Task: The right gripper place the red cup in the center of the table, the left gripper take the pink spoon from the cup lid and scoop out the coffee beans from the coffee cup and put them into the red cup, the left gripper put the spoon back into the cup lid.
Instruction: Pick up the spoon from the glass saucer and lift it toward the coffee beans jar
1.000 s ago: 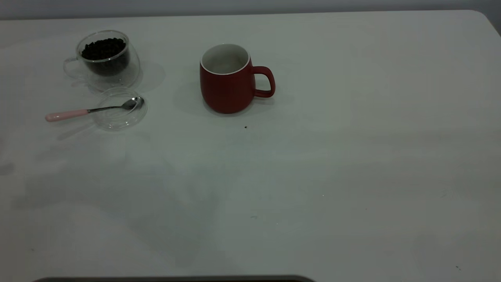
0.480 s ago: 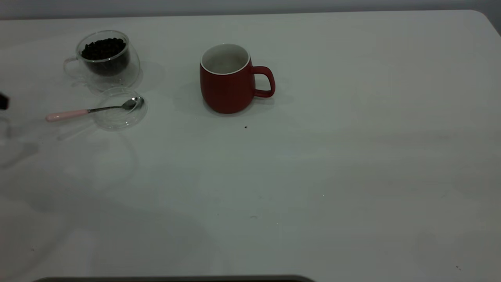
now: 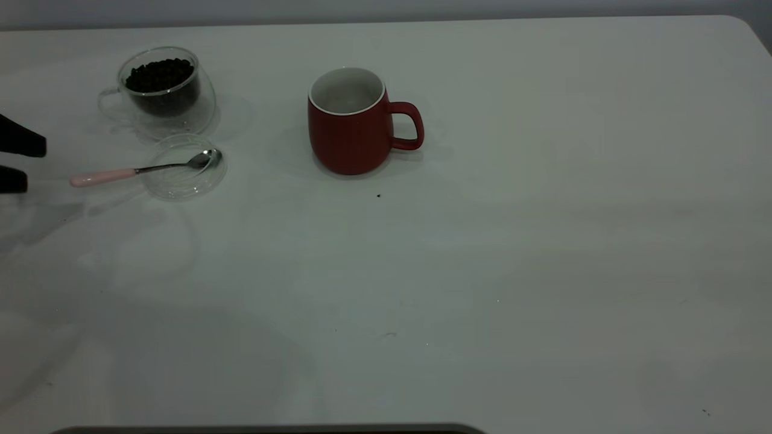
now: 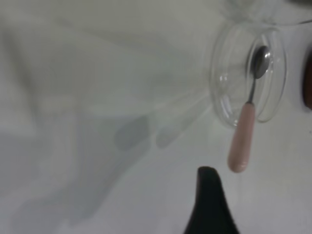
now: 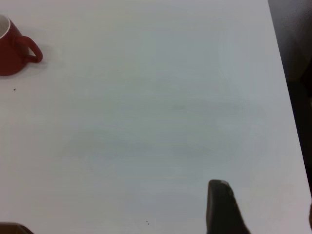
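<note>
The left gripper [image 3: 18, 163], fingers apart, hung at the desk's [image 3: 482, 271] nine o'clock edge, lined up for the pink spoon's [image 3: 102, 177] handle overhanging the cup lid [image 3: 181, 184]. The red cup [image 3: 350, 129] stood near centre; I cannot tell how the right gripper's [image 5: 222, 207] fingers stood.

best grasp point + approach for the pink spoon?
Probably the pink handle of the spoon. It sticks out past the lid's rim over the table, clear of the glass, and points toward the left gripper, open just beyond its end. Come from that side, fingers straddling the handle across its width. The metal bowl lies inside the lid, close to the coffee cup.
</note>
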Tool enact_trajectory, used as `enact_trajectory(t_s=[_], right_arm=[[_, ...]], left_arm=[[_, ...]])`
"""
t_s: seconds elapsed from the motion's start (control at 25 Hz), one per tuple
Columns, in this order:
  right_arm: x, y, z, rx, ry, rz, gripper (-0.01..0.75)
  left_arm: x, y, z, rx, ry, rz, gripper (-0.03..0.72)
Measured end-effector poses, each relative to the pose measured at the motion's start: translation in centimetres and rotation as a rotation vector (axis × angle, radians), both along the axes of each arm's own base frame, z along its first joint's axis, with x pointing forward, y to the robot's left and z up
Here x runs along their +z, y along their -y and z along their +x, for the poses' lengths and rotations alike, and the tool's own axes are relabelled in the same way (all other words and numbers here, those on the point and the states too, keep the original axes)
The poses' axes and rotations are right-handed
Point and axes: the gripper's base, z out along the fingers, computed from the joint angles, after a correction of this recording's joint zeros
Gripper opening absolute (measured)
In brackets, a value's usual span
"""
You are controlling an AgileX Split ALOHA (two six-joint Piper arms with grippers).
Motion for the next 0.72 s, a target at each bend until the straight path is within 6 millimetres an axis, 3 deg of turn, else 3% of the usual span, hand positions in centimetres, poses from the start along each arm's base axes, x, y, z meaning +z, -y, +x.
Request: enact_trajectory(t_s=[0.2,0.72], right_arm=[[0.0,0.0,0.0,0.000,0.000,0.000,0.452],[0.0,0.0,0.0,0.000,0.000,0.000,0.452]], left_arm=[[-1.4,0.4,0.1,0.013,-0.025,-0.028,0.632],[-3.6,3.0,0.9,0.008,-0.018,-0.070,0.595]])
